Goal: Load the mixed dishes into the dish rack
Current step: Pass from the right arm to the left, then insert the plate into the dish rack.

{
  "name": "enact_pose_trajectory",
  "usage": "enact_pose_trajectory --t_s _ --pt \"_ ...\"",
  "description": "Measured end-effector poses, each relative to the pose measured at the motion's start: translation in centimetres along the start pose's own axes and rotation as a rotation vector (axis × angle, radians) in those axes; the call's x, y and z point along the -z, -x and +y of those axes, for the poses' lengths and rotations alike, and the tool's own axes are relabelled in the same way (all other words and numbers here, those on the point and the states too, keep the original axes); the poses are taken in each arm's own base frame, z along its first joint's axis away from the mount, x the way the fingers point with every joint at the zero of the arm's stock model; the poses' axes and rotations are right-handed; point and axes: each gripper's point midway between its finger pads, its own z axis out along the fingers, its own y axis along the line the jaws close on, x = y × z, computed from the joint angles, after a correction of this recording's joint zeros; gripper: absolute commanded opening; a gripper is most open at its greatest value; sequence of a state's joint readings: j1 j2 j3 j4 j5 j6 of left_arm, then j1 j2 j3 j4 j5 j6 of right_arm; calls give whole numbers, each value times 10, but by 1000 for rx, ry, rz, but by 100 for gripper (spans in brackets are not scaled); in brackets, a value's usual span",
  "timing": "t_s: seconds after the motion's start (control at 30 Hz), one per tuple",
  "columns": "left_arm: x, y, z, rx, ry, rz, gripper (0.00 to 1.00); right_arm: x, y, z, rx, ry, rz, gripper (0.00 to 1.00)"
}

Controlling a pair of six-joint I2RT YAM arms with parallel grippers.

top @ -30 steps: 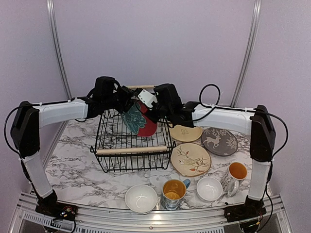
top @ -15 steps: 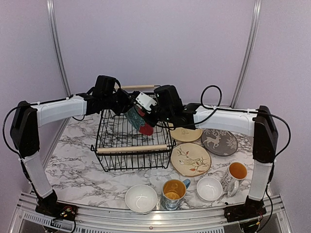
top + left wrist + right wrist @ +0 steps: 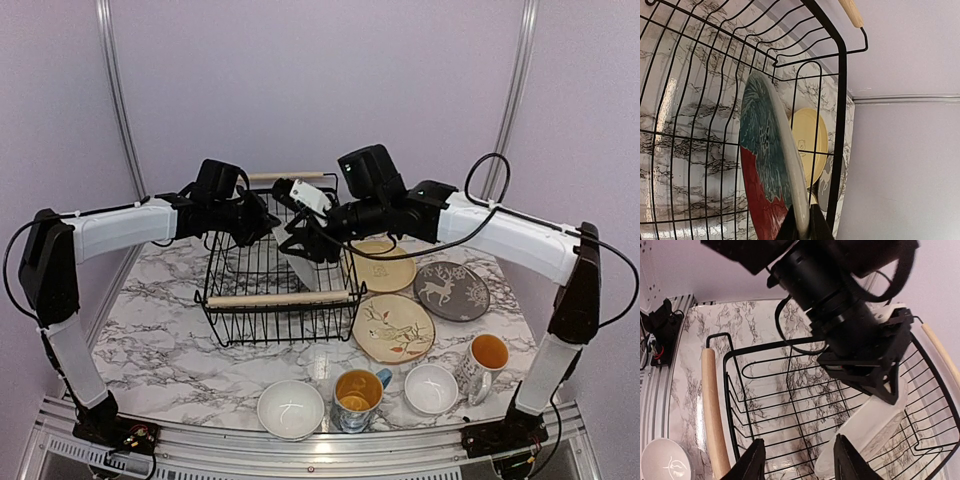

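Left fingers were clamped on the rim of the teal plate, which stood on edge inside the dish rack. Right fingers were apart, above the rack.

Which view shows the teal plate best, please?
Left wrist: the teal plate takes up the middle of the frame, patterned face visible, held in the left claw. Right wrist shows only its pale back; the top view barely shows it.

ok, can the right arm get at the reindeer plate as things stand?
Probably yes: the right gripper is open and empty, and the reindeer plate lies flat and uncovered on that arm's side.
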State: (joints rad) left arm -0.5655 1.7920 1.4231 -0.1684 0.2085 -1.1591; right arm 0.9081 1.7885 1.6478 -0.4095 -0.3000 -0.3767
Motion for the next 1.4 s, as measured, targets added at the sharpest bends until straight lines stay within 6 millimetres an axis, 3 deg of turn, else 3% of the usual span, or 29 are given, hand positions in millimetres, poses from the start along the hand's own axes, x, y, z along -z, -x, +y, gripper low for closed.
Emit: enact_pose_trajectory --t_s 0.07,0.13,0.23,0.37,0.53,0.7,0.83,1.07,1.23,1.4 --pt "0 -2 -3 -26 -3 6 0 35 16 -23 -43 -17 -57 50" --pt "1 -5 -8 -65 0 14 0 71 24 -64 -91 -97 -108 51" --pt "5 -7 -25 -154 17 12 0 114 11 -126 -177 -244 -131 53" --pt "15 -2 -67 -310 -27 -21 0 140 -42 -195 -332 -387 -91 53" --pt "23 3 -109 -493 -101 -72 0 117 -129 -243 -514 -443 27 53" --pt "7 -3 -103 -641 -65 -78 0 73 -201 -245 -625 -387 157 54" --pt "-14 -7 -85 -710 -11 -71 0 46 -222 -238 -674 -303 190 54" --pt "-36 -10 -67 -758 15 -85 0 22 -202 -216 -650 -194 169 54" --pt "-39 -2 -78 -779 -20 -151 0 6 -189 -194 -616 -133 174 54" --pt "-37 6 -93 -794 -69 -220 0 4 -187 -186 -604 -93 172 54"
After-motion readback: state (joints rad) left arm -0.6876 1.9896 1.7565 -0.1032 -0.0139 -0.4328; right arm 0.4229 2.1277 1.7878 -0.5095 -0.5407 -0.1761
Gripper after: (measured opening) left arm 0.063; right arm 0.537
